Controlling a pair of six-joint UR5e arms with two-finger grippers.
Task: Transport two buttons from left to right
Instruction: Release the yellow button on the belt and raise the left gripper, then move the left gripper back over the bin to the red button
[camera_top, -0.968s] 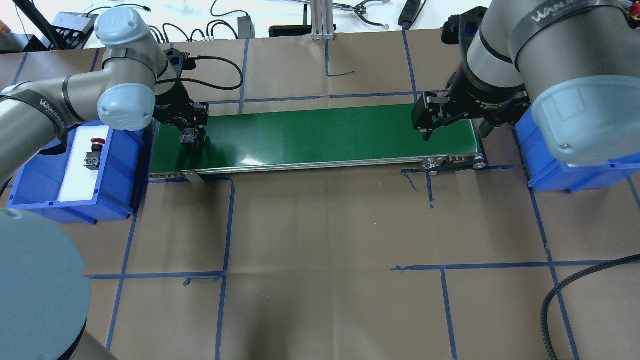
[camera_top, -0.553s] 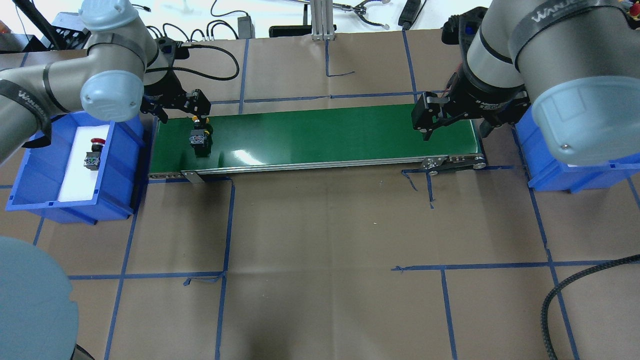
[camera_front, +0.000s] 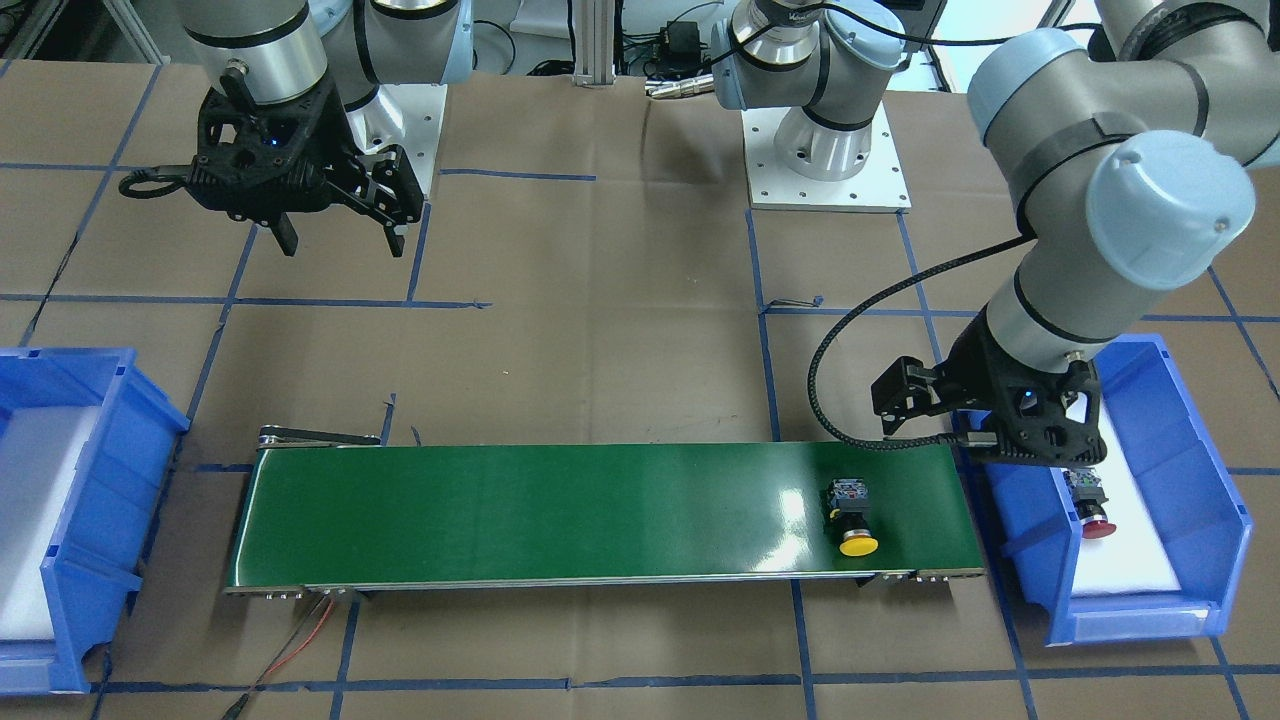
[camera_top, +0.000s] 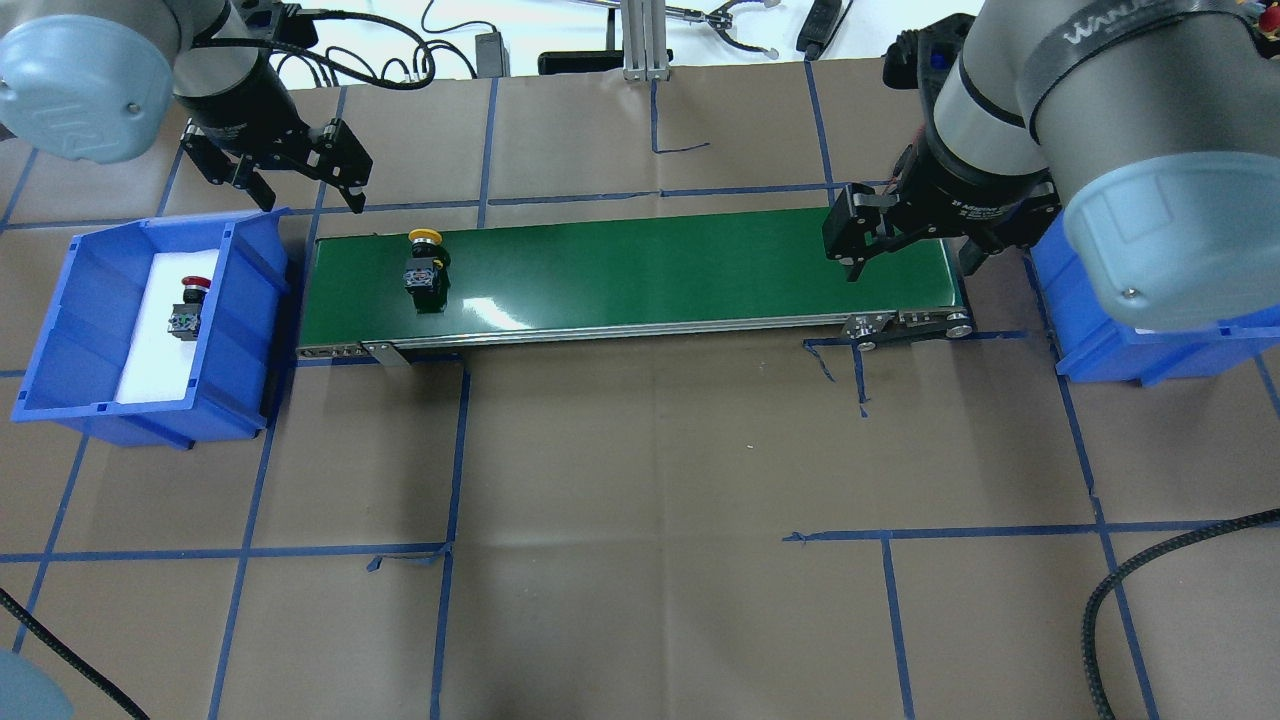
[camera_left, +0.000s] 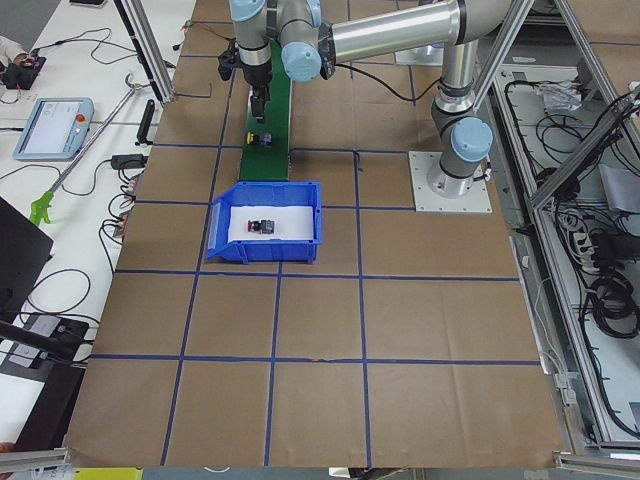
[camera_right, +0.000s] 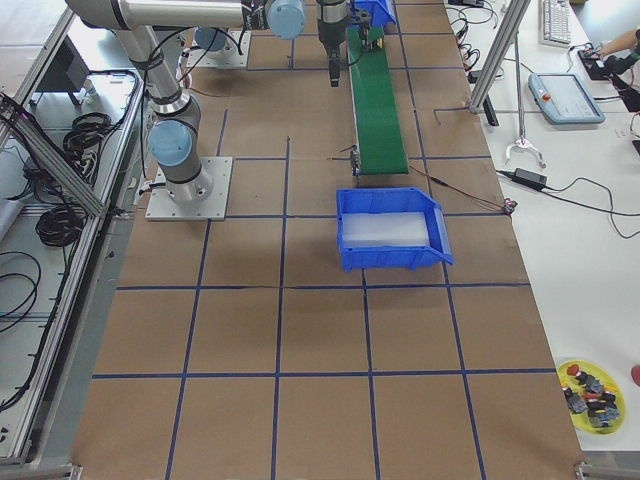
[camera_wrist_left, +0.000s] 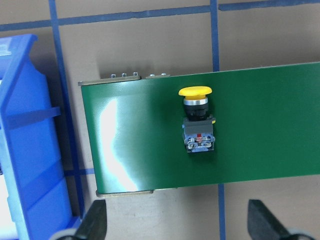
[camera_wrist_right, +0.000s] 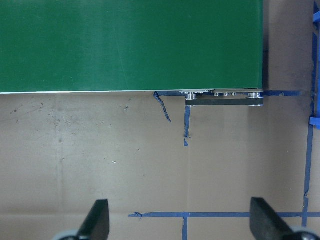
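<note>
The yellow-capped button (camera_top: 424, 263) lies on its side on the left end of the green conveyor belt (camera_top: 650, 270), free of any gripper. It also shows in the front view (camera_front: 853, 512) and the left wrist view (camera_wrist_left: 197, 120). The red button (camera_top: 187, 304) lies on white foam in the left blue bin (camera_top: 60, 340), and also shows in the front view (camera_front: 1091, 504). My left gripper (camera_top: 305, 195) is open and empty, raised beyond the belt's left end; its fingertips (camera_wrist_left: 95, 225) frame the wrist view. My right gripper (camera_top: 910, 265) is open and empty, hovering over the belt's right end.
A second blue bin (camera_top: 1100, 350) with a white foam liner stands past the belt's right end, largely hidden by my right arm. Blue tape lines cross the brown table cover. A black cable (camera_top: 1150, 580) lies at the front right. Cables and tools lie beyond the back edge.
My left gripper let go of the yellow button on the belt, opened, and rose back and to the left. The button has shifted slightly right along the belt. The right arm has not moved.
</note>
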